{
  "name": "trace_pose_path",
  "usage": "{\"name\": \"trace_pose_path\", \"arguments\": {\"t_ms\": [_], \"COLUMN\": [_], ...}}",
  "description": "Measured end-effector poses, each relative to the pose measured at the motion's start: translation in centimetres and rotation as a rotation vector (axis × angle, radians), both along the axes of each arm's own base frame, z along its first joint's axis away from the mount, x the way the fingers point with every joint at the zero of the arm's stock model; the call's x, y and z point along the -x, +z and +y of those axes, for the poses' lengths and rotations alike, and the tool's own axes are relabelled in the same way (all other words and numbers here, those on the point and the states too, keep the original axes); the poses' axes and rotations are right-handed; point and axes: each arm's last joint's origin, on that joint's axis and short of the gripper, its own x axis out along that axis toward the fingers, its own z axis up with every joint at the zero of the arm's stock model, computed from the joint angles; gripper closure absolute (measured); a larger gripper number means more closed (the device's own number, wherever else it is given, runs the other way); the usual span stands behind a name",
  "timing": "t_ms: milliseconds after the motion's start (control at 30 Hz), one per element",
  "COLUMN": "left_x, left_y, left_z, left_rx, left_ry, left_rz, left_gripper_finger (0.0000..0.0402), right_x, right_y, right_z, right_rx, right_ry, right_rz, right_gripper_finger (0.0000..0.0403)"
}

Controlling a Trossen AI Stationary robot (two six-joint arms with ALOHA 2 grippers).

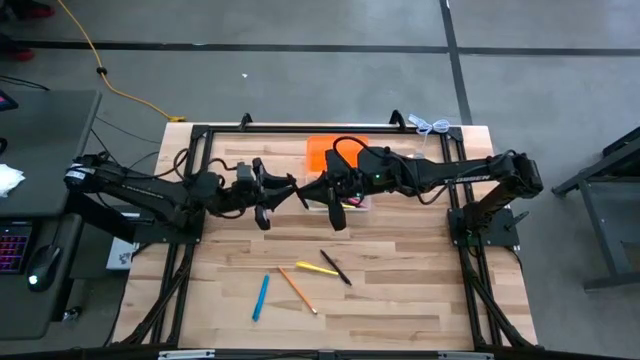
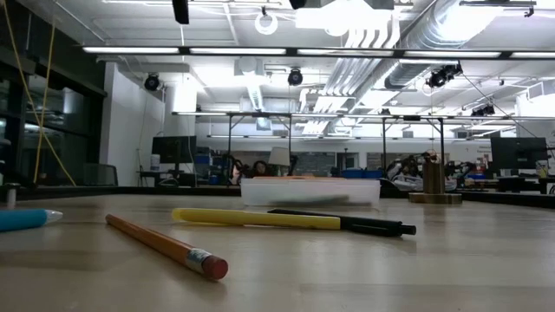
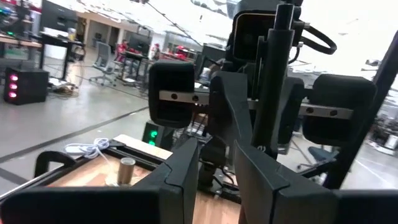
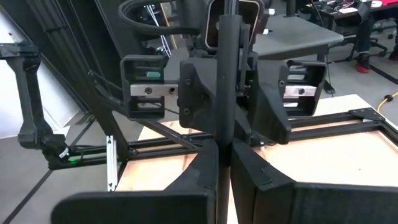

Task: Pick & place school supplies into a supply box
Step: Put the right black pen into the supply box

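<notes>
We saw both grippers meeting above the clear plastic supply box [image 1: 340,203], seemingly handing something over. The left gripper [image 1: 285,192] stood half-open; the right gripper [image 1: 312,192] was closed, its contents unclear.

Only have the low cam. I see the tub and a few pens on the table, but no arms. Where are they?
Observer: Both are up over mid-table, tips facing each other: the left pincer and the right pincer, just beside the clear tub.
Operator: Is the right one carrying anything?
Observer: Yes, it is shut on a thin dark pen.
Operator: Is the lid on the tub? I can't tell from here.
Observer: No. The orange lid lies flat on the table on the tub's far side.
</notes>
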Motion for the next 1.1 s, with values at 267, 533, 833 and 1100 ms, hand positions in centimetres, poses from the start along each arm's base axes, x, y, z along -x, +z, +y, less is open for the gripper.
{"name": "trace_pose_path", "arguments": {"t_ms": [267, 533, 833, 1100], "left_x": [-0.1, 0.3, 0.7, -0.1], "left_y": [-0.5, -0.9, -0.2, -0.4], "left_z": [0.0, 0.0, 0.0, -0.1], "left_rx": [-0.006, 0.001, 0.009, 0.013], "left_ry": [-0.022, -0.039, -0.042, -0.038], "left_rz": [0.058, 0.118, 0.064, 0.040], "left_gripper_finger": [0.0268, 0.0268, 0.0268, 0.0268], "right_x": [0.0, 0.1, 0.1, 0.1], "right_y": [-0.1, -0.3, -0.3, -0.3], "right_z": [-0.6, -1.4, -1.7, -1.6], "right_rx": [0.002, -0.001, -0.001, 0.001], "right_ry": [-0.011, -0.026, -0.013, -0.009], "right_rz": [0.014, 0.039, 0.034, 0.035], "right_gripper_finger": [0.0398, 0.0399, 0.0400, 0.0399]}}
